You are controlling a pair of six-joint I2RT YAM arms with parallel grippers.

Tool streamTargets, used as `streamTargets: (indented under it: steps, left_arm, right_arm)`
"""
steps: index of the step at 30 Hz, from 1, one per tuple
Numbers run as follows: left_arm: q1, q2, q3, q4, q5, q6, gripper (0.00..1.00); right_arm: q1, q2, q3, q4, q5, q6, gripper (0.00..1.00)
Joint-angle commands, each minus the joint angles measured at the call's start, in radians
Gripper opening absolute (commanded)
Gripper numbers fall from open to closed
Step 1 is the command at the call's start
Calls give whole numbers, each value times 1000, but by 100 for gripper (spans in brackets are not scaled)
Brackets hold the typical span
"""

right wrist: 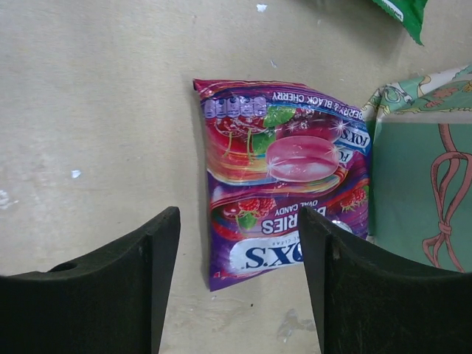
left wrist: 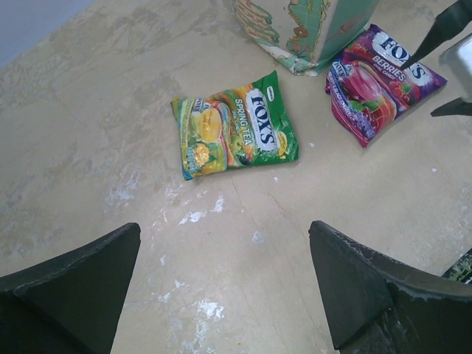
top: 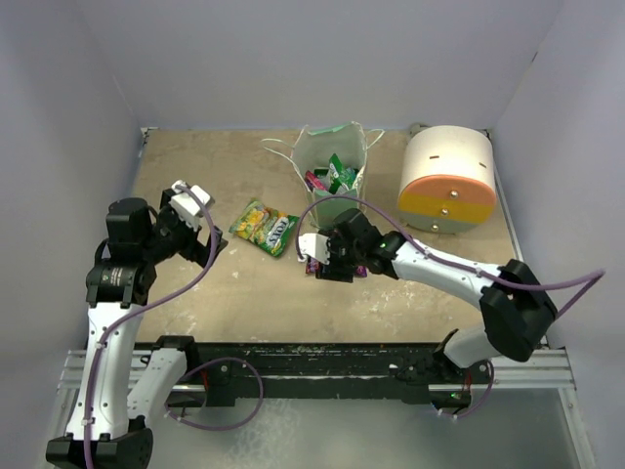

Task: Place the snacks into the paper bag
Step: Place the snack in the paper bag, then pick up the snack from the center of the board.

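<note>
Beside the bag's [right wrist: 413, 177] near wall, a purple packet [right wrist: 284, 177] lay flat on the desk [top: 244, 303], one long edge right at the bag's foot. The right gripper [right wrist: 240, 295] hung just above it, jaws spread and released. The packet's near end sat in the gap between the two dark fingers [right wrist: 96, 295] and neither finger pressed on it. It gripped nothing.

The bag stood upright toward the back of the desk, its mouth open. More packets [top: 340, 176] stood inside it, green and magenta ones showing over the rim.

A green packet [left wrist: 234, 134] lay flat to the left of the bag and well apart from the purple one. It touched neither the bag nor any gripper.

The left gripper [left wrist: 221, 295] was held farther left, aimed across the desk at the green packet. Its jaws stood wide apart with only bare desk between them.

A white cylinder [top: 447, 181] with an orange and yellow face lay to the right of the bag, near the back corner.
</note>
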Motion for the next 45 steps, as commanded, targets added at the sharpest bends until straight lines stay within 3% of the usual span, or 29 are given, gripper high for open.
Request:
streamTargets:
  steps: [1, 10, 19, 23, 30, 37, 45]
  left_arm:
    - [7, -19, -4, 44, 7, 13, 99]
    - [7, -43, -23, 46, 18, 20, 99]
    - [7, -48, -31, 50, 24, 24, 99]
    - [7, -58, -38, 50, 24, 27, 99]
    - [7, -72, -54, 53, 23, 33, 99]
    - [7, -51, -45, 53, 22, 35, 99]
    - [7, -49, -50, 58, 13, 40, 99]
  right_arm:
    - [20, 44, -13, 115, 142, -25, 68]
    - [23, 164, -22, 133, 245, -17, 69]
    - [25, 219, -38, 146, 232, 9, 65]
    - [23, 232, -42, 148, 234, 13, 56]
    - [24, 215, -21, 100, 203, 26, 25]
    - [24, 167, 33, 1, 141, 37, 2]
    - [25, 48, 133, -140, -16, 43, 0]
